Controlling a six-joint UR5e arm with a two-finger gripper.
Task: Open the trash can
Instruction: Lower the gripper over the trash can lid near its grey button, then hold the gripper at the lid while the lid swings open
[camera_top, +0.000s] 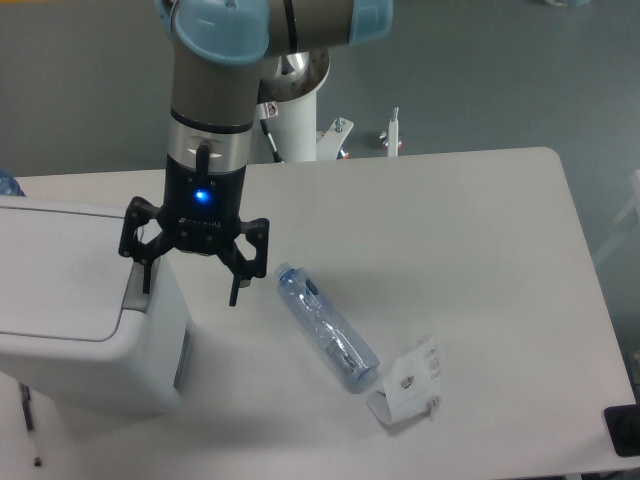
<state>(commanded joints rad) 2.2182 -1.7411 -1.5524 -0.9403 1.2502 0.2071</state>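
The trash can (60, 300) is a large white boxy bin at the left edge of the table, with a flat white lid and a grey push tab (134, 290) on its right side. The lid lies flat and closed. My gripper (190, 287) hangs from the arm just right of the bin's upper right corner. It is open, with black fingers spread. The left finger (147, 275) is over the grey tab, and I cannot tell whether it touches. The right finger (235, 290) hangs over bare table. The gripper holds nothing.
A clear plastic bottle (326, 327) with a blue cap lies on its side right of the gripper. A small white card stand (408, 383) sits beyond the bottle's lower end. The arm's white base (290, 110) stands at the table's back edge.
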